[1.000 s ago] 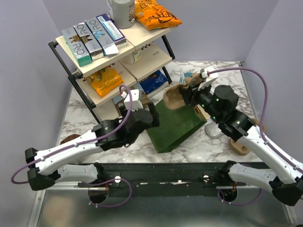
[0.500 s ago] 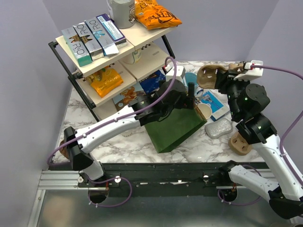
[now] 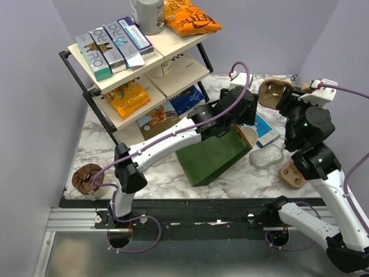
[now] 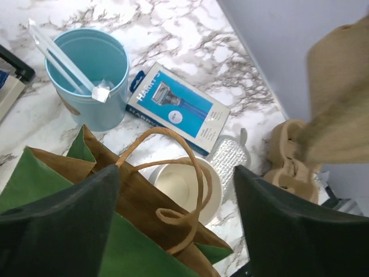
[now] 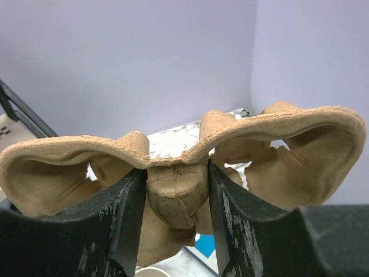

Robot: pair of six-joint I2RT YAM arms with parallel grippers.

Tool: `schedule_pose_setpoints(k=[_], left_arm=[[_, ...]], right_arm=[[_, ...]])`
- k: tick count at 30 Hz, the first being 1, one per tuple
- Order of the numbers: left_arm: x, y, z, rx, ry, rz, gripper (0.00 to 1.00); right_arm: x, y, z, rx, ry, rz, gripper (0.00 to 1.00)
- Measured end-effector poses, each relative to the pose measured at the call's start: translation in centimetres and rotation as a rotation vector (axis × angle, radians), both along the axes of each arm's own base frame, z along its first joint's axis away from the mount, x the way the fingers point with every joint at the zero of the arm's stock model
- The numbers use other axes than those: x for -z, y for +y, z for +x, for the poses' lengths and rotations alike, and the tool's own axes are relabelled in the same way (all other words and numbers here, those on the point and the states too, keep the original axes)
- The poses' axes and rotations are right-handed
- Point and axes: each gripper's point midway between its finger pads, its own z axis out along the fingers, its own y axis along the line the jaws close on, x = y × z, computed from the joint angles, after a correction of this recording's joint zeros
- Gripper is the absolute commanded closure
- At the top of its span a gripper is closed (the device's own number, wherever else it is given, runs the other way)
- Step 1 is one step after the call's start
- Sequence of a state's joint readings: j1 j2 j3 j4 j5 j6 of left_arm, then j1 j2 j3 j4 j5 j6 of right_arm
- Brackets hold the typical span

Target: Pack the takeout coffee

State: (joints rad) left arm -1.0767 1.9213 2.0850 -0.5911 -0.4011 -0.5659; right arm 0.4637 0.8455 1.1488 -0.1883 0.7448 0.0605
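The takeout coffee [image 3: 249,136], a small open cream cup, stands on the marble table just right of the green paper bag [image 3: 212,154]. In the left wrist view the cup [image 4: 183,186] sits behind the bag's brown handle [image 4: 199,173]. My left gripper [image 3: 238,123] is open and empty; it hovers over the bag's mouth and the cup, with its dark fingers [image 4: 63,231] on either side. My right gripper [image 3: 286,99] is shut on a brown pulp cup carrier [image 5: 176,147] and holds it high at the back right [image 3: 274,91].
A light blue cup with white sticks [image 4: 92,75], a blue razor box [image 4: 179,109] and a silver packet [image 3: 266,156] lie near the coffee. Another pulp carrier [image 3: 291,175] lies at the right, a dark brown pouch at the far left. A stocked shelf [image 3: 132,63] stands at the back left.
My left arm has swung from left of the bag far to the right, over the bag's mouth. My right gripper has carried the pulp carrier up and to the back right.
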Motion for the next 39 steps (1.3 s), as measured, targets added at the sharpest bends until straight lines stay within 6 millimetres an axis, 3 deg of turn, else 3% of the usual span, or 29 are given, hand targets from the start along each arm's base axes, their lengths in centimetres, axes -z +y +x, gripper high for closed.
schedule_pose_setpoints(k=[2,3,6,12,18,25,32,39], left_arm=[[0.9,-0.3,0.3,-0.01,0.009,0.023,0.47],[1.3,-0.3,0.4,-0.011,0.012,0.036,0.59],[2.0,-0.1,0.4,-0.02,0.025,0.057,0.73],[1.3,0.5,0.3,-0.048,0.009,0.05,0.99],[0.4,2.9,-1.4,-0.04,0.002,0.059,1.0],[0.9,9.4,-5.8,0.031,0.011,0.067,1.0],[0.6,15.1,-10.6,0.114,-0.002,-0.041,1.0],[-2.0,16.5,-12.6,0.188,-0.062,-0.152,1.0]], right_arm=[[0.2,-0.3,-0.1,0.016,0.004,-0.003,0.46],[0.3,-0.5,-0.1,0.025,0.007,-0.006,0.46],[0.5,-0.7,-0.1,0.038,0.013,-0.01,0.46],[0.8,-0.4,0.1,0.018,0.02,-0.021,0.47],[0.6,1.9,0.5,-0.118,0.016,-0.066,0.5],[-0.2,7.6,-0.1,-0.47,-0.029,-0.176,0.51],[-0.9,14.5,-3.6,-0.908,-0.112,-0.255,0.52],[-2.0,17.9,-7.5,-1.175,-0.19,-0.197,0.53]])
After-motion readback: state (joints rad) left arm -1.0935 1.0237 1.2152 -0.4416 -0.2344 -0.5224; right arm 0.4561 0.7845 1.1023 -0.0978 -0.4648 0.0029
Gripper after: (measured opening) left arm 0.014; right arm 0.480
